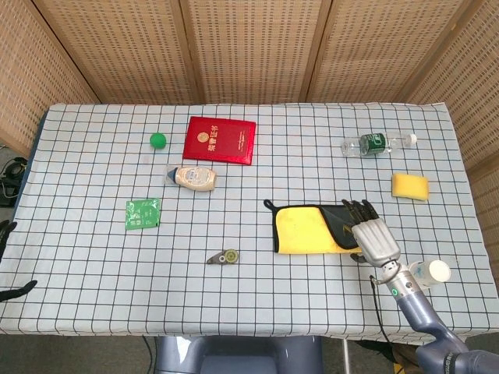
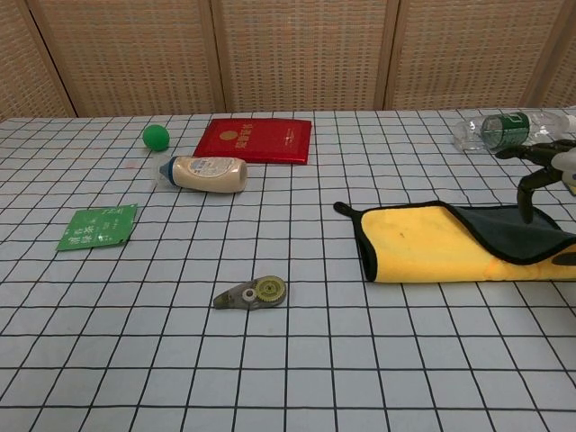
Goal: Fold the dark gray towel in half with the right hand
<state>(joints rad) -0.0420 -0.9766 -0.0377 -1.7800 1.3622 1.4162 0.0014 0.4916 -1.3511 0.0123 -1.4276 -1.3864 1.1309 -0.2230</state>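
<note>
The towel [image 1: 308, 230] lies right of the table's middle, its yellow side up with a dark gray rim. At its right end a dark gray flap [image 1: 343, 220] is turned over onto the yellow. My right hand [image 1: 376, 238] hovers over the towel's right end, fingers spread and holding nothing. In the chest view the towel [image 2: 423, 252] shows the same dark flap [image 2: 504, 232], and only the dark fingers of the right hand [image 2: 540, 171] reach in from the right edge, above the cloth. A dark sliver [image 1: 15, 289] at the left edge may be my left hand.
A red booklet [image 1: 220, 140], green ball [image 1: 158, 140] and cream bottle [image 1: 195, 178] lie at the back left. A green packet [image 1: 143, 213] and correction tape [image 1: 224, 256] lie nearer. A water bottle [image 1: 374, 144], yellow sponge [image 1: 410, 186] and paper cup [image 1: 429, 273] ring the right hand.
</note>
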